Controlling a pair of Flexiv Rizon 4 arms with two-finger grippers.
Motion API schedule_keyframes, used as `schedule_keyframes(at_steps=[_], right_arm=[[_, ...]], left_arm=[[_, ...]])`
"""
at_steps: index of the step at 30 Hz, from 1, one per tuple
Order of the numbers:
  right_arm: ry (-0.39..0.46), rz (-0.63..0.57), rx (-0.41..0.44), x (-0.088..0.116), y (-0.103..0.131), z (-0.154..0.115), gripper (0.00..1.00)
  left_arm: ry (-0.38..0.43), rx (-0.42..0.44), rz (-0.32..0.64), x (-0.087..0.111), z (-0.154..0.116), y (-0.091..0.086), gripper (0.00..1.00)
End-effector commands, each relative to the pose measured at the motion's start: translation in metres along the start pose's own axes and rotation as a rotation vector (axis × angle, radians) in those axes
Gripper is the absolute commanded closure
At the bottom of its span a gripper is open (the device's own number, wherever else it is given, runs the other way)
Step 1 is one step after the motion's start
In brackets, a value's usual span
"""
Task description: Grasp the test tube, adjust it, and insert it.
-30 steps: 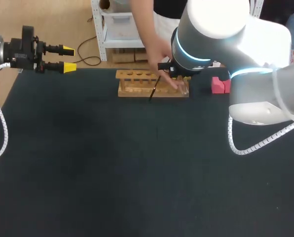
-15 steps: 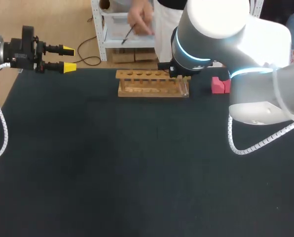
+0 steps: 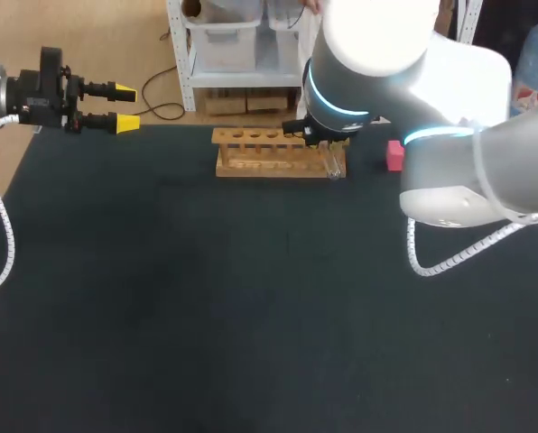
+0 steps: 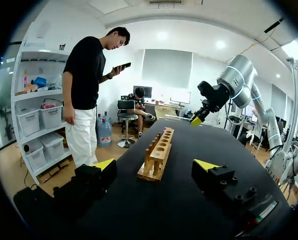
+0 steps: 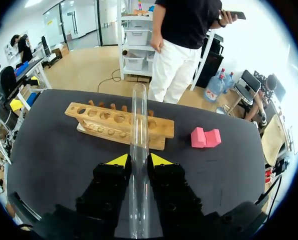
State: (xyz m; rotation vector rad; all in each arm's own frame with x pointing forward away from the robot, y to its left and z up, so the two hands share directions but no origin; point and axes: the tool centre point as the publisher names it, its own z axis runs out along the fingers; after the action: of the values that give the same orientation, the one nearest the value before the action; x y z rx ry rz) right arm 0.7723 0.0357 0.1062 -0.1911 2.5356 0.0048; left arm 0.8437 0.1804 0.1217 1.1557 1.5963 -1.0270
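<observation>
The right fingers (image 5: pixel 139 161) are clamped on the test tube (image 5: pixel 139 110), which points over the rack (image 5: pixel 116 125). The grasp looks done; next it needs tipping upright above a hole. The rack hugs the desk's (image 3: pixel 161 316) far edge, with a pink block (image 5: pixel 205 137) beside it, so swinging room lies nearward. The left fingers (image 3: pixel 125 105) stand apart at the far left corner.

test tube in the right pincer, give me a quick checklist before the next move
1. Grip: the right pincer has both fingers on the test tube: ok
2. Aim: tube lined up over a hole in the rack: cannot tell
3. Holes: the rack holes that show are empty: ok
4. Other arm: the left pincer is open, far from the rack: ok
5. Clutter: the pink block sits apart from the rack: ok
</observation>
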Motion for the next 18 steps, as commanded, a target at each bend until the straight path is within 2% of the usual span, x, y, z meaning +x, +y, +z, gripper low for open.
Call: schedule_keyframes(at_steps=[1,4,18], right_arm=[[0.017,-0.012,0.008,-0.008,0.007,0.014,1.00],[0.046,-0.025,0.018,-0.008,0.009,0.020,1.00],[0.053,-0.013,0.018,-0.011,0.015,0.039,1.00]], left_arm=[[-0.002,-0.004,0.002,0.001,0.000,-0.002,0.00],[-0.002,-0.004,0.002,0.001,0.000,-0.002,0.00],[-0.002,-0.004,0.002,0.001,0.000,-0.002,0.00]])
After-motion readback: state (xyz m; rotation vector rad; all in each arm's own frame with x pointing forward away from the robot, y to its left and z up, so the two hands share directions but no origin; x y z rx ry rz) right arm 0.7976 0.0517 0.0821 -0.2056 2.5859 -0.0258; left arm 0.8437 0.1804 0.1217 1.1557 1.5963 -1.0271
